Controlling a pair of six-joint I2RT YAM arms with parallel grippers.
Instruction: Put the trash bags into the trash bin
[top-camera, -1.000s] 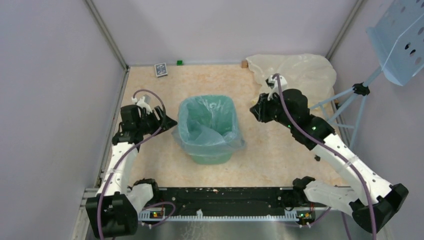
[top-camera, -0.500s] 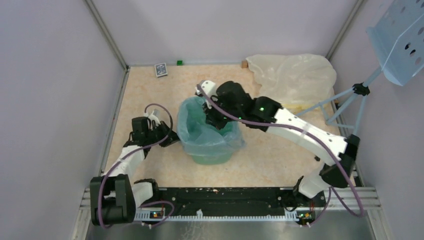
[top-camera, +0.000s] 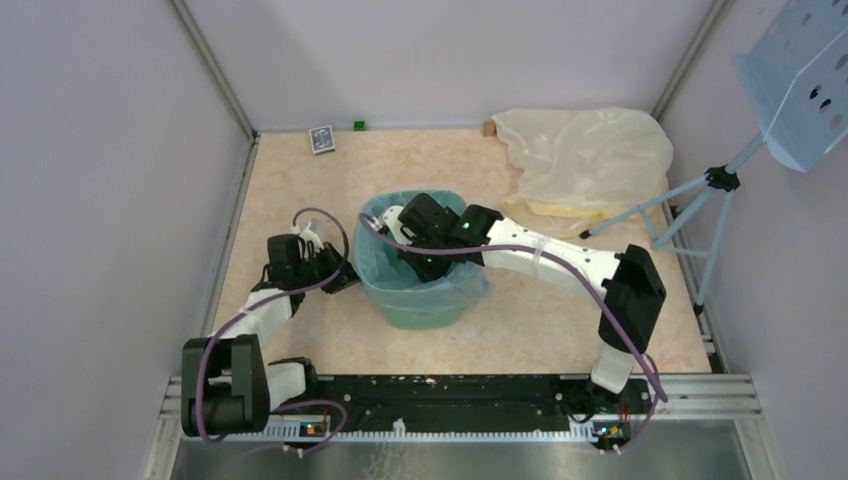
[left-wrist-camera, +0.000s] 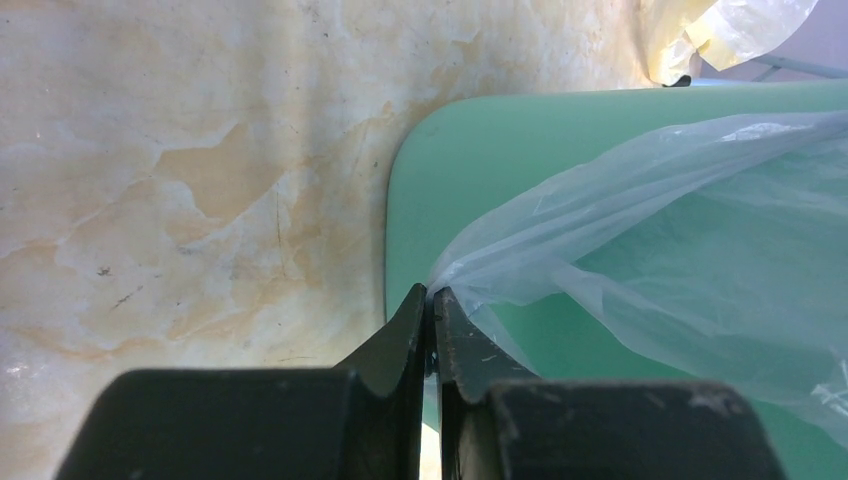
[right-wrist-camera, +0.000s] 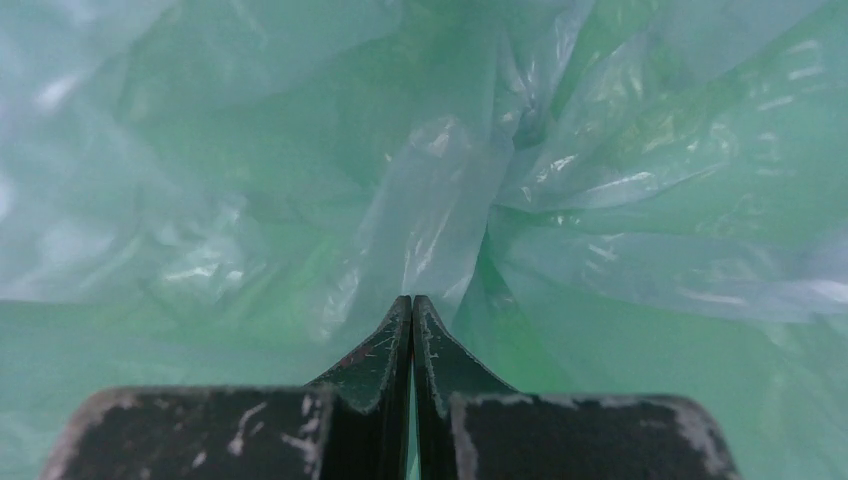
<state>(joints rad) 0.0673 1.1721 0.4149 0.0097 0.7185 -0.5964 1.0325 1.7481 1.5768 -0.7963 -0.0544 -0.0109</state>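
**Pinched outside, clenched inside**

The left fingers (left-wrist-camera: 398, 335) pinch the edge of the blue bag (top-camera: 472, 285), just beside the left wall of the green bin (top-camera: 425, 312) at mid-tabletop (top-camera: 300, 180). The bag lines the bin and drapes over its rim. The right fingers (right-wrist-camera: 385, 350) are clenched deep inside, tips against crumpled film. A cream bag (top-camera: 590, 150) lies far right.

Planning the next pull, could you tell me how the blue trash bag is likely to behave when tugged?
The trash bag looks floppy: it drapes in creased folds from the left hand. Its see-through film seems light and slippery, so the pinched edge could slide out or tear.
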